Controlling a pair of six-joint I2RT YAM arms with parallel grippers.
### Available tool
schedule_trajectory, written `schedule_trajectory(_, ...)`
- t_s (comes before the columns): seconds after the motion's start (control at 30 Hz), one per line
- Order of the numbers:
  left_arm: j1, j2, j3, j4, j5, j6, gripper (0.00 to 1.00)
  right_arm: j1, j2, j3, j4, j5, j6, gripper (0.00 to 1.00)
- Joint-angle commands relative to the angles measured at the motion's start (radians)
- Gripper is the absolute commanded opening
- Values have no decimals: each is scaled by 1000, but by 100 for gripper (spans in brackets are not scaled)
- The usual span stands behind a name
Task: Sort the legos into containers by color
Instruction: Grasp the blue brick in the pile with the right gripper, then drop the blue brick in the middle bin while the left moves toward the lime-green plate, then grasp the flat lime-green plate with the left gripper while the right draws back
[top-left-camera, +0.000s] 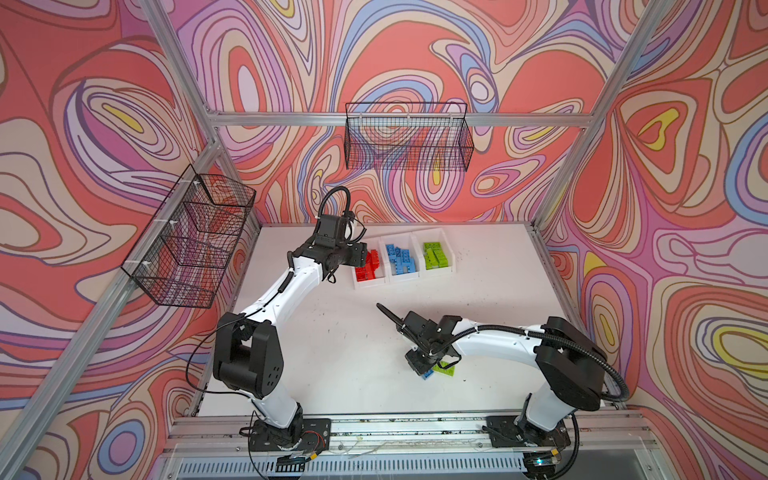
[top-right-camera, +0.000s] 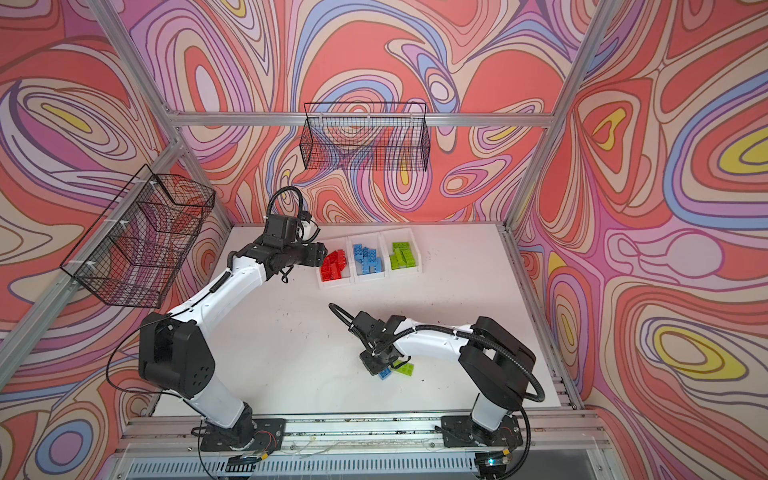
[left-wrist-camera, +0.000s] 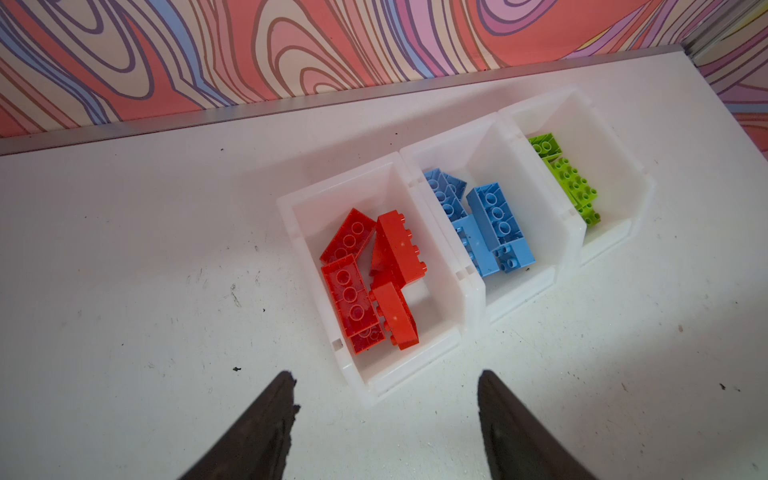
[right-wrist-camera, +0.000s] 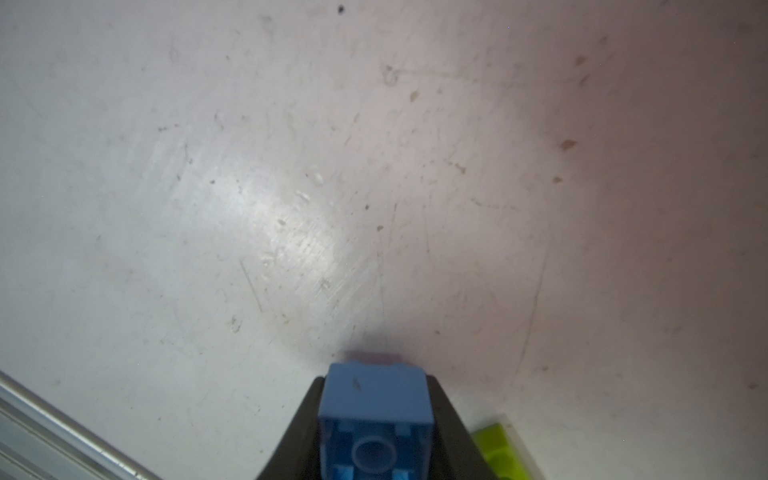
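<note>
Three joined white containers (top-left-camera: 405, 277) (top-right-camera: 368, 277) stand at the back of the table. They hold red legos (left-wrist-camera: 395, 249), blue legos (left-wrist-camera: 494, 220) and lime green legos (left-wrist-camera: 575, 183), one colour each. My left gripper (left-wrist-camera: 385, 374) (top-left-camera: 365, 259) hovers open by the red bin's near corner, with nothing between its fingers. Near the table's front, my right gripper (right-wrist-camera: 376, 382) (top-left-camera: 419, 368) is shut on a blue lego (right-wrist-camera: 376, 395) (top-left-camera: 427, 375) low over the table. A lime green lego (right-wrist-camera: 494, 449) (top-left-camera: 444, 369) lies right beside it.
Black wire baskets hang on the back wall (top-left-camera: 409, 137) and the left wall (top-left-camera: 191, 237). An aluminium rail (top-left-camera: 374, 428) carrying both arm bases runs along the front edge. The table's metal edge (right-wrist-camera: 62, 436) shows close to the right gripper.
</note>
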Motion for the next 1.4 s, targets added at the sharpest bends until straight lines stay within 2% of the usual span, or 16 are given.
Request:
schedule_trajectory(0.0,0,-25,-17,14,3,20,72,-14,-15,44,34,73,40,29)
schedule_trajectory(0.1,1,-37,-22,19,2,21,72,-73,-7,99,68,95,34,29)
schedule_trajectory(0.23,-1,-58,-28,22,2,27,72,-225,41,220,129,107,13,29)
schedule_trajectory(0.33,-1,-79,-41,39,7,45,72,-329,143,384,125,105,8,29)
schedule_trajectory(0.43,-22,-101,-57,59,37,98,72,-389,249,561,110,78,-11,31)
schedule_trajectory(0.6,-103,-164,-134,99,61,231,74,-460,428,832,89,45,-35,32)
schedule_trajectory(0.73,-141,-240,-225,122,99,247,75,-484,536,960,90,19,-41,34)
schedule_trajectory(0.77,-149,-264,-251,124,108,250,75,-488,558,982,93,2,-44,36)
schedule_trajectory(0.83,-172,-304,-301,154,111,267,75,-492,591,1012,97,-24,-49,46)
schedule_trajectory(0.9,-201,-335,-343,164,110,302,75,-505,594,1006,122,-60,-46,59)
schedule_trajectory(0.97,-231,-348,-363,162,113,334,76,-518,564,965,165,-82,-34,65)
schedule_trajectory(1.13,-328,-298,-333,110,122,419,78,-566,421,806,263,-79,-18,67)
schedule_trajectory(1.37,-490,-106,-233,71,128,531,80,-665,179,536,338,-53,-4,67)
